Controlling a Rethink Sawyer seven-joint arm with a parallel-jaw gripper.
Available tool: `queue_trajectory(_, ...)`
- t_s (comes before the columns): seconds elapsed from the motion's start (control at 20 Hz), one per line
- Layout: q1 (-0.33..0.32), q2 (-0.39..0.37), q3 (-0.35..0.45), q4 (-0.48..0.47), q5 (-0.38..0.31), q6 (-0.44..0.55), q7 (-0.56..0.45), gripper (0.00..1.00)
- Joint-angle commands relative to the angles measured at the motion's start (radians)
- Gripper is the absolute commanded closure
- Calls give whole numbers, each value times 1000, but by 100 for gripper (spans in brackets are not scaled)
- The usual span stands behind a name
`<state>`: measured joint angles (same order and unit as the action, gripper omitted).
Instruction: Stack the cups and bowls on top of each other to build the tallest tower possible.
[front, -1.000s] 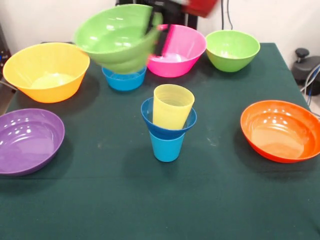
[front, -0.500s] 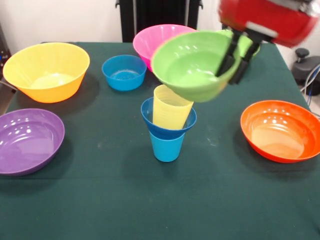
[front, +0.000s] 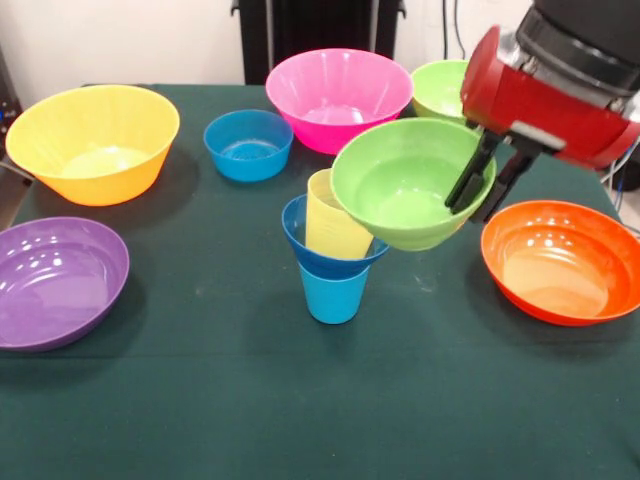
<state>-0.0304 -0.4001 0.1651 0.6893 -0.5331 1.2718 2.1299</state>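
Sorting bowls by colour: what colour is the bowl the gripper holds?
Green bowl, clamped by the gripper; front view shows it.

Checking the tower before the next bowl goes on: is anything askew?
Yes. The yellow cup leans to one side in the dark blue bowl rather than standing upright. The gripper holds the green bowl by its rim, tilted, beside the cup.

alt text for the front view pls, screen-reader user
The red arm's gripper holds a green bowl by its rim, in the air, beside a small stack: blue cup, dark blue bowl, yellow cup. Six more bowls ring the green-clothed table.
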Motion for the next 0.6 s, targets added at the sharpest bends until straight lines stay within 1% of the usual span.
queue_trajectory(0.05, 7, 66, -29, -91, -14, 107, 170, 100)
queue_trajectory(0.1, 7, 77, -31, -114, -16, 116, 163, 100)
queue_trajectory(0.15, 7, 78, -35, -116, -15, 116, 163, 100)
queue_trajectory(0.2, 10, 69, -46, -97, -7, 107, 170, 100)
queue_trajectory(0.35, 16, 62, -60, -81, 13, 103, 173, 100)
queue_trajectory(0.6, 19, 81, -64, -124, 40, 128, 171, 100)
